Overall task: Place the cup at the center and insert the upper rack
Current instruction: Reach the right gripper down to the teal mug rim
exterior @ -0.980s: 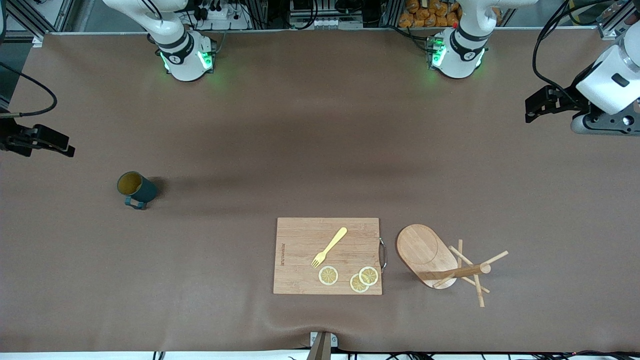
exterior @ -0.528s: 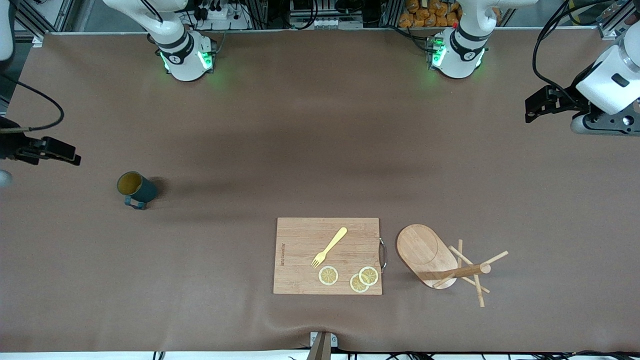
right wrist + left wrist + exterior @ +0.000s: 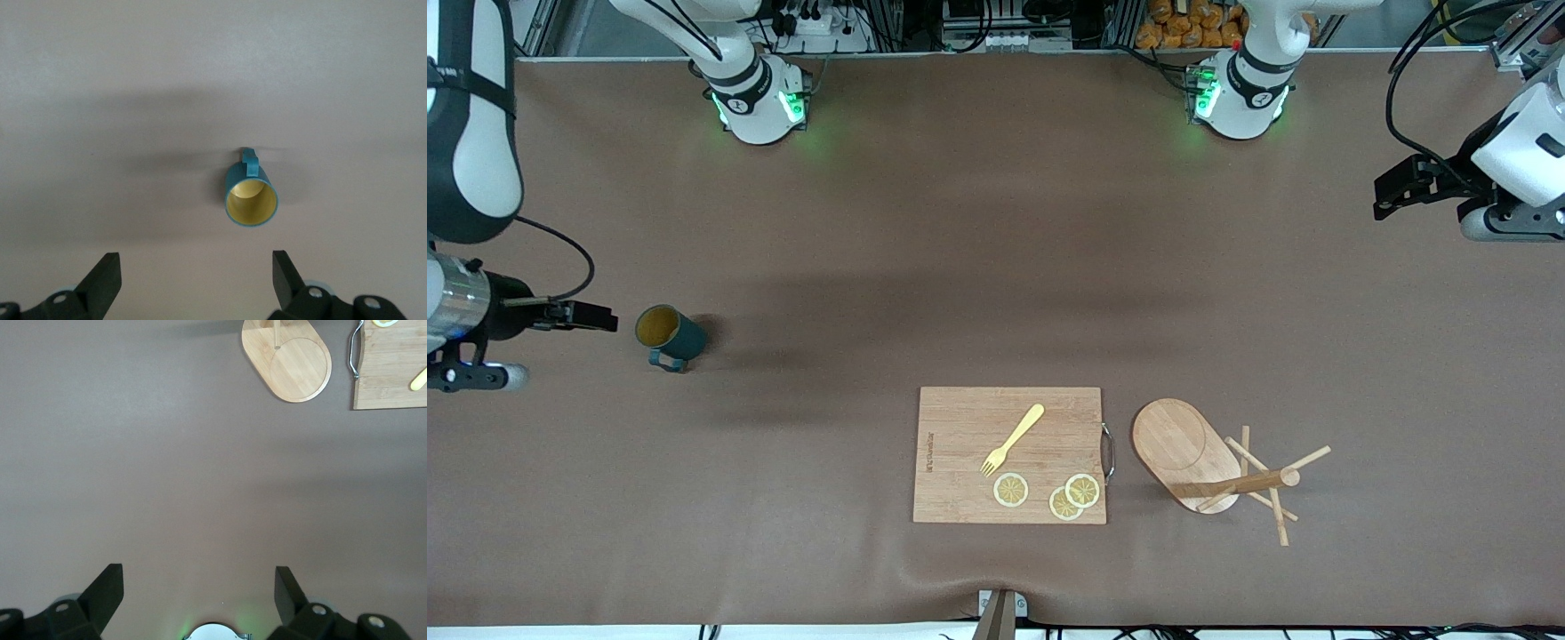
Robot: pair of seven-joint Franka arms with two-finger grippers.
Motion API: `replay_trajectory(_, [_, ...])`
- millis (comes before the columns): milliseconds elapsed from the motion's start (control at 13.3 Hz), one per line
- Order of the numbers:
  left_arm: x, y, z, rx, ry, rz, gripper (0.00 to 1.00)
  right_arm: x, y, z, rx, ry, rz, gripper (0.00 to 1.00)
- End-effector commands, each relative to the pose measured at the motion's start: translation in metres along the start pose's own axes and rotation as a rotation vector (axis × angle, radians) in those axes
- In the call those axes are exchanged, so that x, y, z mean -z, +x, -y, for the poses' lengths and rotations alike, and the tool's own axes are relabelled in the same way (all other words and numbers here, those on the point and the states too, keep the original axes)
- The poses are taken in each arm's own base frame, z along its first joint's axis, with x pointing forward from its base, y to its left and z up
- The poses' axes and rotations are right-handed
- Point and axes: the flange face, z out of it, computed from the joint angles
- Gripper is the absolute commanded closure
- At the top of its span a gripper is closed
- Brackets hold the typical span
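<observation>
Since a second ago: right gripper [image 3: 596,317] swung in from the table's edge, now just beside the cup [image 3: 669,336], jaws spread wide and empty. Left gripper [image 3: 1392,194] nudged slightly toward its own end, jaws also wide, holding nothing, over bare table. Cup upright on the mat at the right arm's end. Upper rack [image 3: 1209,467] tipped on its side beside the cutting board [image 3: 960,444], nearer the front camera.

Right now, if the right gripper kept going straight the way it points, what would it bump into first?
Probably the cup. The right gripper has its fingers open, and the cup stands on the table ahead of them, a bit off the middle of the gap. How high the gripper hangs is hard to judge.
</observation>
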Motion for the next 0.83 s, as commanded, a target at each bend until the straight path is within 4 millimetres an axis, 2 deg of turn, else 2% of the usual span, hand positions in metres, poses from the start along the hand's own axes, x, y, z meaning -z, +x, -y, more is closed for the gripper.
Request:
replay_trajectory(0, [-0.002,0.0,-0.006,-0.028,0.004,0.018,0.0,-0.02,0.013,0.002,-0.003,0.007,-0.01,0.0])
replay_trajectory(226, [0.003,-0.002,-0.011,-0.031,0.004,0.007,0.0,-0.062,0.015,-0.001,-0.011,0.013,0.045,0.0])
replay_trajectory(377, [0.007,-0.005,-0.01,-0.023,0.004,-0.002,0.0,-0.089,0.009,-0.003,-0.014,0.016,0.082,0.0])
replay_trajectory(603, [0.01,-0.012,0.003,0.002,0.006,0.033,0.0,-0.114,0.006,-0.015,-0.016,0.021,0.084,0.0])
replay_trajectory(754, [0.011,-0.014,0.012,0.019,0.01,0.049,0.0,-0.137,0.0,-0.017,-0.018,0.023,0.112,0.0])
